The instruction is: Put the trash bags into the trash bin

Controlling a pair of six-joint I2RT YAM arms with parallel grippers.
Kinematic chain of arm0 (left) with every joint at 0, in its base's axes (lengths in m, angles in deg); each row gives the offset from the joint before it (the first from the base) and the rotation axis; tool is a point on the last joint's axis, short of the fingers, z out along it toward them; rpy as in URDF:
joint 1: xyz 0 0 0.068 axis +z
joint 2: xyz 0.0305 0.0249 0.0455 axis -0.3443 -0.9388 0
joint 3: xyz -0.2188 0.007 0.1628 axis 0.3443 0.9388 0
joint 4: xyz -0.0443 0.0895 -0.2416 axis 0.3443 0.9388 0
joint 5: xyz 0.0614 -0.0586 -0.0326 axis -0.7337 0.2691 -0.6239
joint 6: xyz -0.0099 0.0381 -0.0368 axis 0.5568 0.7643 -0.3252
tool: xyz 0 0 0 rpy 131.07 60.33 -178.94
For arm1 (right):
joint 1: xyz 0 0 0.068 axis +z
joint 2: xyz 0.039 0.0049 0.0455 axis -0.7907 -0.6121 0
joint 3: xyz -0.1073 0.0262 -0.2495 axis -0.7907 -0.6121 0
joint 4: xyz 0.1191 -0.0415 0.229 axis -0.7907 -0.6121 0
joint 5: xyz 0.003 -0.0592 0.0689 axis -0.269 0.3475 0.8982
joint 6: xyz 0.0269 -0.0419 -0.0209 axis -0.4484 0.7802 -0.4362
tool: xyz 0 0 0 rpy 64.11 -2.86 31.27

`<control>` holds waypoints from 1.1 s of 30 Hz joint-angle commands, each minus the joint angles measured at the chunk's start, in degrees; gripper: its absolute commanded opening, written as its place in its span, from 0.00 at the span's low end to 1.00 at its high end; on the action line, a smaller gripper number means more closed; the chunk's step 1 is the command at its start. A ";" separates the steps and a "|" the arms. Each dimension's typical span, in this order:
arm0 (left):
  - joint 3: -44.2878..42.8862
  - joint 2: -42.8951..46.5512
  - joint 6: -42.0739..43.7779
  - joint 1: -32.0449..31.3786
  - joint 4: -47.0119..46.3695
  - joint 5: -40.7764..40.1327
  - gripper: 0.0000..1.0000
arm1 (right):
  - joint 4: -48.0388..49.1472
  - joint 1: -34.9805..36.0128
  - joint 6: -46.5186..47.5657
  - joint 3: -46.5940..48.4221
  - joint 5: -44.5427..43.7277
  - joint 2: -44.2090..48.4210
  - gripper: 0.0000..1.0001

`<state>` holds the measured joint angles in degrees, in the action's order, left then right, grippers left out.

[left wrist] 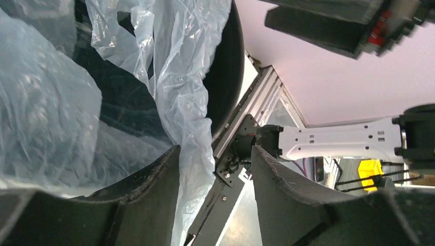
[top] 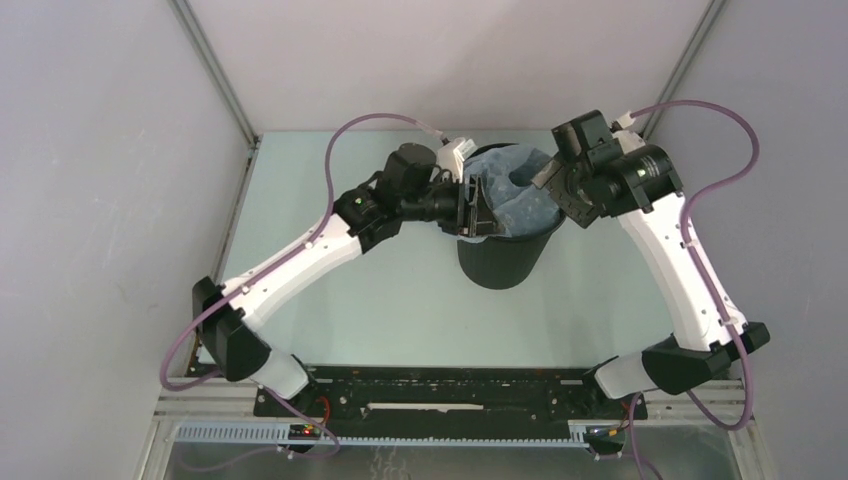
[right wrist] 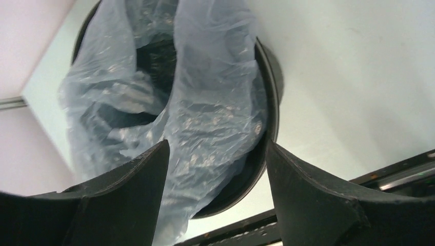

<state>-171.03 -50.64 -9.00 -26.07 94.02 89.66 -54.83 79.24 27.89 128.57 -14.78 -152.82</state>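
While my left end effector (top: 474, 213) stands fingers apart at the rim of the black trash bin (top: 497, 262), my right end effector (top: 552, 182), also apart, straddles the opposite rim; the translucent trash bag (top: 515, 200) sits bunched in the bin between them.

The bag (top: 512, 200) hides the bin's (top: 497, 262) floor. Both wrist views cut its rim off at the top. From above, the left gripper's (top: 478, 215) fingertips stand out against the pale blue bag.

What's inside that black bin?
A crumpled pale blue plastic bag sits in the black bin, spilling over its rim. The film hides the bin's bottom, so anything under it cannot be seen.
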 commanded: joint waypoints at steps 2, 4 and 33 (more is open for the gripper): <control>6.55 8.08 2.38 -2.00 -10.43 1.61 0.59 | -3.25 3.39 1.84 2.03 -11.56 -1.65 0.78; 7.41 8.77 4.95 -2.80 -10.11 1.80 0.61 | -2.60 4.61 3.49 2.40 -12.68 -2.04 0.78; 11.52 6.22 6.28 -5.46 -7.22 3.75 0.72 | -7.80 11.18 10.89 4.15 -17.87 -5.03 0.57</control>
<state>-159.97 -45.46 -3.98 -31.39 87.59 94.08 -62.02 89.90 37.22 133.31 -31.54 -163.47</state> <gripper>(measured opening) 0.715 0.635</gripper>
